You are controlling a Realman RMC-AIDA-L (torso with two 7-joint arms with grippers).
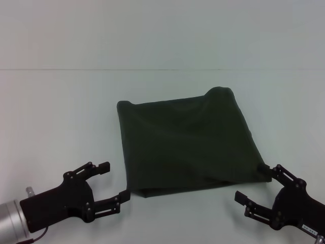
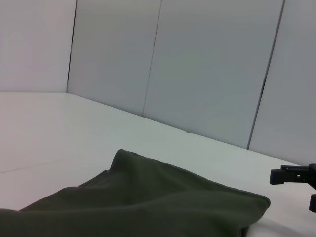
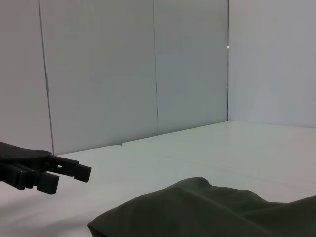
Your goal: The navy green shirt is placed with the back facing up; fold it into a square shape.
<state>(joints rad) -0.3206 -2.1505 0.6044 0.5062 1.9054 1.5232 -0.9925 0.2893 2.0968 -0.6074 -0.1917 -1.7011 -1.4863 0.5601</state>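
White and flat, the worktop holds everything, and the navy green shirt lies in the middle of it, between the two arms and a little further from the robot.

Soft cloth like this should be light and floppy. It will bend and sag when lifted, and it can slide on the smooth top. It will not break. I think the best places to hold it are the two near corners, one by each arm, or the thick folded edge that runs between them. Pinching just one layer could pull the fold open.

It looks dark olive green, plain, with no print. It is already folded into a shape close to a square, with a few soft wrinkles. One far corner pokes up in a small bump.

The left pincer sits near the front left corner, fingers apart, holding nothing. The right pincer sits at the front right corner, fingers apart too, with one fingertip right beside the cloth.
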